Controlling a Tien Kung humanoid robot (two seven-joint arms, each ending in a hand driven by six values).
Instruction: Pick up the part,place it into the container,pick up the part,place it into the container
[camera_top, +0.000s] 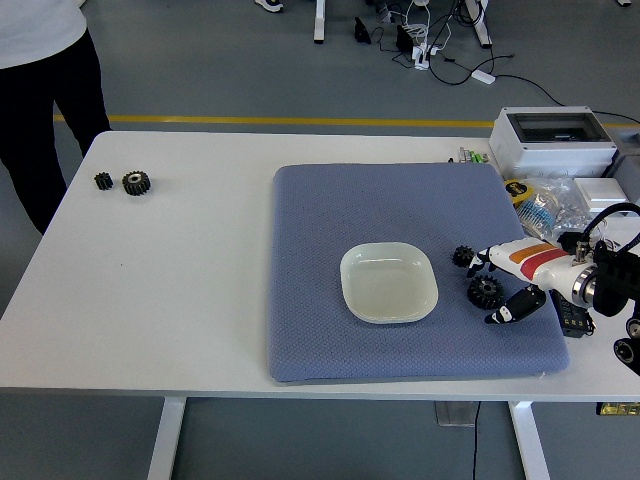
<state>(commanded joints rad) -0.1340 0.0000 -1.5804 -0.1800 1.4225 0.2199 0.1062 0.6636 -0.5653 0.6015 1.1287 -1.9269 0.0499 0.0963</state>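
On the blue mat (400, 220) lie two black gear parts: a small one (463, 256) and a larger one (485, 291), both just right of the pale square dish (389, 283). My right hand (495, 285) reaches in from the right with fingers (482, 259) spread around the larger gear, thumb (505, 313) below it and the other fingers above. It holds nothing. Two more black gears (135, 182) sit at the table's far left. My left hand is out of view.
A grey box (553, 140), a white box (603, 193) and a bag of small items (545, 203) crowd the table's right rear. A black device (574, 315) lies at the mat's right edge. A person (45, 90) stands at the far left corner.
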